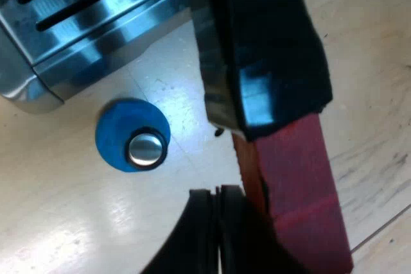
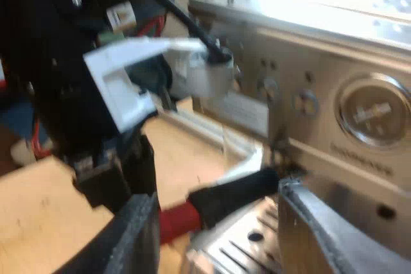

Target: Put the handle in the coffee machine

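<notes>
left arm (image 2: 64,62) is hanging over the machine (image 2: 334,62) front, left jaws shut and empty beside the handle's red end, other end tucked under the machine's face, right jaws wide open, pointed at it

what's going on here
The left gripper is closed and empty next to the handle's red end, with the metal end up at the front of the machine, over the drip tray. I can't tell whether it is locked in. The right gripper hangs open near the handle, not gripping it. A blue tamper stands on the table by the machine.
</notes>
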Controlling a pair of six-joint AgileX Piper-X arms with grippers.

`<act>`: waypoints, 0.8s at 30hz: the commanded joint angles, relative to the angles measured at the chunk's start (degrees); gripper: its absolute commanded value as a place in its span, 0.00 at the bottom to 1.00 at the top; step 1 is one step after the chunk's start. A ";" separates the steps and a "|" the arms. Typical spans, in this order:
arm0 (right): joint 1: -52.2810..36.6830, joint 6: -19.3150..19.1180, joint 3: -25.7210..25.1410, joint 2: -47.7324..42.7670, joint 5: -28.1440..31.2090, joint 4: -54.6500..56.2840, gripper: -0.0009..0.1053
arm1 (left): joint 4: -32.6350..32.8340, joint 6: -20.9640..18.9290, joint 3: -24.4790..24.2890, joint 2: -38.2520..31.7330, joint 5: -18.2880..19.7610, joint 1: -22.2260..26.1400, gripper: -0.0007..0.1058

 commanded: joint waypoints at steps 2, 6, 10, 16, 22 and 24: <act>0.13 -0.83 -1.12 -0.94 -0.60 5.09 0.44 | -2.74 -2.87 -0.23 -0.82 12.81 -4.52 0.01; 0.13 -3.86 -3.40 -0.93 -2.95 11.05 0.44 | -3.89 -4.25 -0.23 -0.82 12.81 -6.45 0.01; 0.03 -4.77 -6.77 -0.93 -2.94 16.05 0.44 | -6.03 -6.10 -0.23 -0.82 12.81 -10.38 0.01; -0.02 -3.90 -12.09 -1.05 -2.78 24.01 0.61 | -8.65 -7.88 -0.23 -0.82 13.02 -12.50 0.01; -0.02 -3.16 -14.52 -1.05 -1.97 28.53 0.70 | -12.04 -9.83 -0.23 -0.82 14.38 -12.63 0.01; -0.02 -3.16 -14.49 -1.05 -1.47 28.51 0.68 | -12.82 -10.02 -0.23 -0.82 15.29 -12.63 0.01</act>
